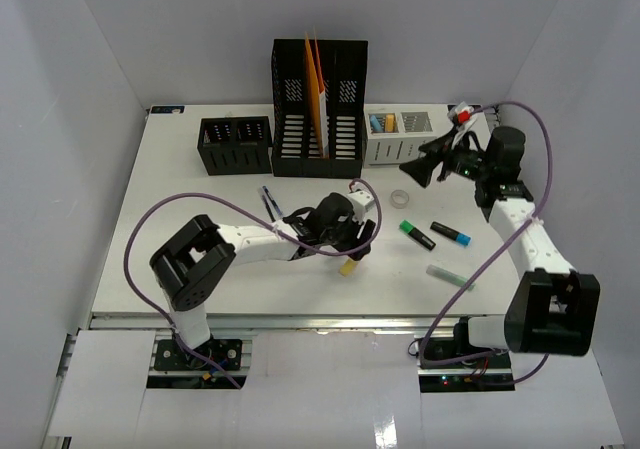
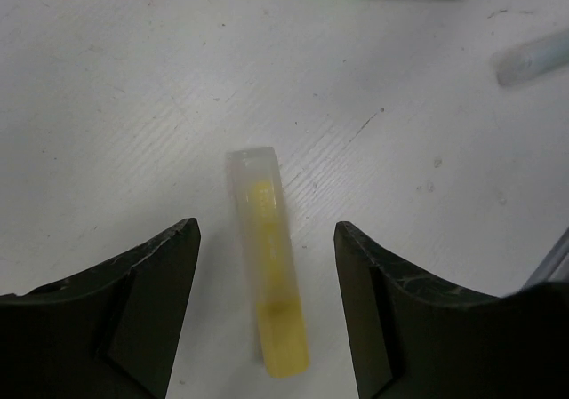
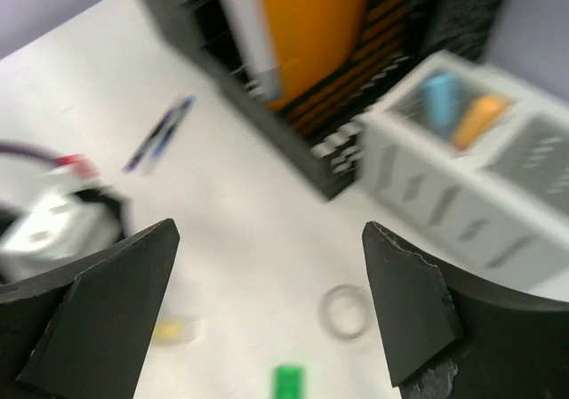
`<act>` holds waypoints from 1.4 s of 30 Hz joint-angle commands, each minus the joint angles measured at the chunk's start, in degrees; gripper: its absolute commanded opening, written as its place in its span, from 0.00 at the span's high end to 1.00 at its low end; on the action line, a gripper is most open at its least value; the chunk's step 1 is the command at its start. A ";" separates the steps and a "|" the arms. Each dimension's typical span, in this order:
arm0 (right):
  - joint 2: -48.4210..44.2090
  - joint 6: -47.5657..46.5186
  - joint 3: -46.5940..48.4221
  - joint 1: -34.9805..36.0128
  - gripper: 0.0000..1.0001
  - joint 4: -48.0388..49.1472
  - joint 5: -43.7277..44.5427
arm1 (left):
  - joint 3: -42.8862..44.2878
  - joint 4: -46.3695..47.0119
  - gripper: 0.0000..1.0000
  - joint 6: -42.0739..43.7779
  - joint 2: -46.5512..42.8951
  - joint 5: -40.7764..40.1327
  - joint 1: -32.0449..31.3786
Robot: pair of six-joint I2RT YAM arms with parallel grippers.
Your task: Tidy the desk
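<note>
The desk [image 1: 180, 184] is a white tabletop inside white walls. A yellow marker with a clear cap [image 1: 347, 266] lies near its front middle. My left gripper [image 1: 356, 249] is low over it and open; in the left wrist view the marker [image 2: 269, 283] lies between the spread fingers [image 2: 151, 301], apart from both. My right gripper [image 1: 420, 173] is open and empty, raised over the back right. A clear tape ring [image 1: 400, 198] lies below it and also shows in the right wrist view [image 3: 345, 311].
A green highlighter [image 1: 417, 235], a blue highlighter [image 1: 451, 233] and a pale pen [image 1: 450, 277] lie at the right. A blue pen [image 1: 268, 203] lies left of middle. A black file holder [image 1: 345, 119] with an orange folder [image 1: 315, 89], a black organizer [image 1: 235, 145] and a white organizer [image 1: 400, 139] stand at the back.
</note>
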 commanded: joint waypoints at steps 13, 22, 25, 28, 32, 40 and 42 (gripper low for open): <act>-18.84 -5.85 -20.09 -1.98 0.10 -5.35 -8.62 | 14.68 -18.00 0.44 2.29 11.52 -17.22 -7.71; -20.24 -7.28 -20.09 -3.80 0.10 -8.45 -5.67 | 13.40 -18.07 0.65 0.21 8.83 -18.55 -8.58; -20.18 -6.69 -19.66 -5.34 0.10 -9.83 -3.66 | 9.20 -13.84 0.70 -2.01 2.51 -18.37 -8.49; -18.32 -3.41 -18.80 -5.97 0.10 -11.62 -1.68 | 3.43 -7.33 0.81 -3.85 -4.00 -17.71 -8.49; -12.10 0.03 -16.48 -5.50 0.10 -15.53 -6.70 | -6.32 5.94 0.87 -5.48 -13.37 -16.16 -8.40; -7.21 10.50 -14.09 3.00 0.09 -14.49 -4.12 | -15.02 27.20 0.91 -4.91 -17.17 -13.86 -7.72; -6.93 11.53 -12.87 6.75 0.09 -15.16 -2.26 | -13.63 27.98 0.91 -4.31 -15.49 -13.39 -7.26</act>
